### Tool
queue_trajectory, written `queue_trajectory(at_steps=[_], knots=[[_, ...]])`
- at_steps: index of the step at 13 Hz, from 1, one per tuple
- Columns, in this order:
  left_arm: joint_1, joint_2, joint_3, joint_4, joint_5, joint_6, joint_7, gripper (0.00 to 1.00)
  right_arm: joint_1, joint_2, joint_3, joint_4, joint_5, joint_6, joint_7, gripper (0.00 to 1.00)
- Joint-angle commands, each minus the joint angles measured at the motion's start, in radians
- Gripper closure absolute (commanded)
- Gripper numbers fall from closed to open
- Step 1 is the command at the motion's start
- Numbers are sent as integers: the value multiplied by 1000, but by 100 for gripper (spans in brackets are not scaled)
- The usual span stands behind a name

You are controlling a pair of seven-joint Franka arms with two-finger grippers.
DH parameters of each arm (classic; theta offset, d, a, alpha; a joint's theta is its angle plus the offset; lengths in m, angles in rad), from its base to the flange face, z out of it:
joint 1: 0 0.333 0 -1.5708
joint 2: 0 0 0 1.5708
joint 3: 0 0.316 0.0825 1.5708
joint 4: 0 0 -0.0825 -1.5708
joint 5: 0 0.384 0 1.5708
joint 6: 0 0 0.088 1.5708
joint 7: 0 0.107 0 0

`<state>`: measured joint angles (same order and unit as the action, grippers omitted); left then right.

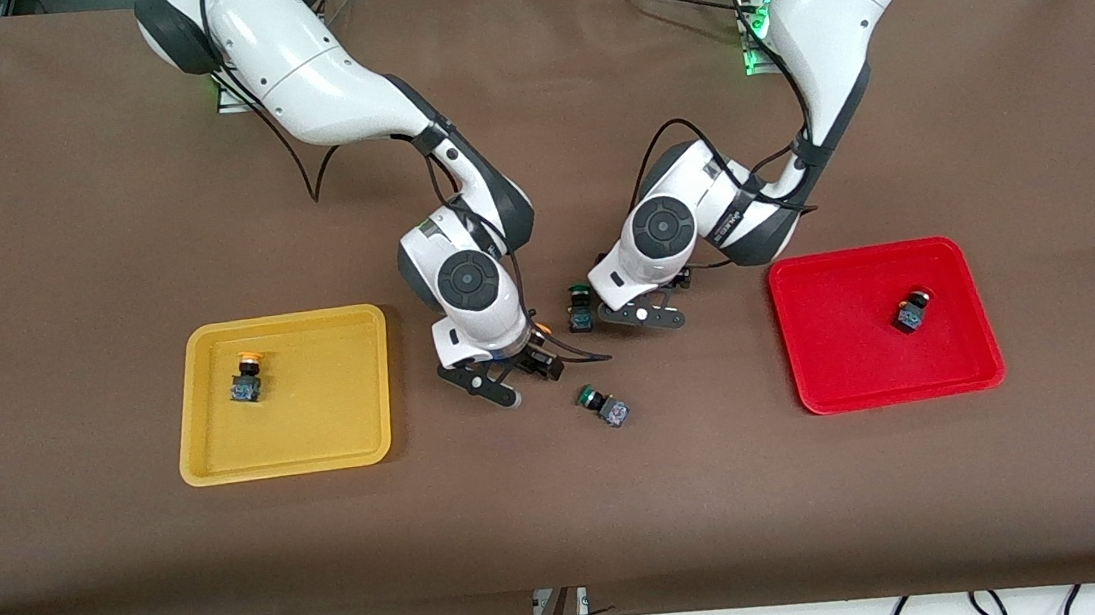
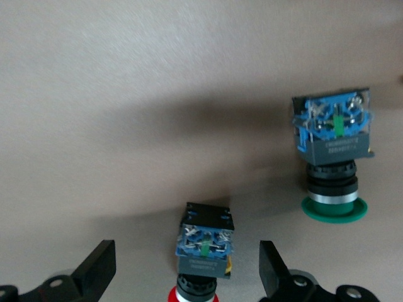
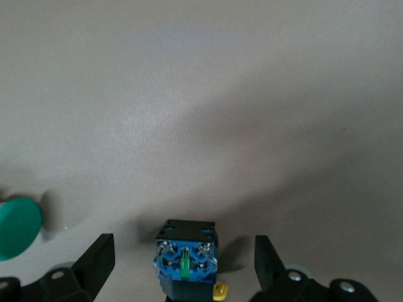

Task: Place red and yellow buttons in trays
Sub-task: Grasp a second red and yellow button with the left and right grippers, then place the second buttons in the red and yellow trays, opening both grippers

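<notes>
Yellow plastic comes first: the yellow tray is sitting toward the right arm's end of the table, and one yellow-capped button is already lying in it.

Next, the right gripper is hanging low over the table between the two trays, its fingers spread wide on either side of the loose yellow button without touching it. That button is lying on its side, with its blue-grey base facing the wrist camera.

Two green-capped buttons are lying close by, one nearer the front camera and the other just beside the left gripper. This gripper is also gaping open, straddling the loose red button, which is lying on the table with its base toward the wrist camera.

Last, the red tray is holding one red-capped button.

Each button looks light, rigid and small. The squarish black body probably offers the flattest faces to pinch. The round cap would likely roll or slip out, and the terminals on the base seem best left alone. A light squeeze should do.
</notes>
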<state>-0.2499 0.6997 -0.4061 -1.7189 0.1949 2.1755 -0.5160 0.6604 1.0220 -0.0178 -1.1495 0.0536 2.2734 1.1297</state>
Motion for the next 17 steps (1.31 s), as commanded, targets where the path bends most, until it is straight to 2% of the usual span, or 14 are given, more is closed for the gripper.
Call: queue_trajectory(at_steps=[1,2,3,4,5,6,7,8,11,13,15,17], knots=[[-3,-11,7,-50,26,39,-19,0,16,29,-7,39,-20,0,10,58],[-3,-9,7,-63,26,68,-19,0,16,29,-7,39,-18,-2,5,93],[-5,-5,7,-68,26,85,-19,0,15,24,-7,39,-17,-9,1,100],[-9,-3,7,-73,26,92,-19,19,5,18,-7,39,-17,-20,-2,100],[-9,-5,7,-73,26,92,-21,54,-5,6,-8,42,-15,-55,-34,100],[-8,-5,7,-73,24,90,-21,79,-34,-12,-7,42,-12,-105,-107,100],[-5,-8,7,-71,24,90,-21,94,-74,-42,-4,42,-6,-159,-193,100],[-2,-12,6,-70,24,81,-21,100,-125,-69,-1,42,-3,-211,-279,100],[27,-78,6,-65,24,-4,-19,100,-266,-106,1,42,-1,-340,-590,100],[90,-152,4,-59,24,-97,19,100,-320,-120,-8,30,-6,-379,-730,100],[157,-202,6,-51,24,-181,126,98,-344,-126,-27,-24,-11,-411,-815,100],[275,-209,7,-36,24,-217,309,98,-346,-134,-36,-87,-15,-404,-823,100]])
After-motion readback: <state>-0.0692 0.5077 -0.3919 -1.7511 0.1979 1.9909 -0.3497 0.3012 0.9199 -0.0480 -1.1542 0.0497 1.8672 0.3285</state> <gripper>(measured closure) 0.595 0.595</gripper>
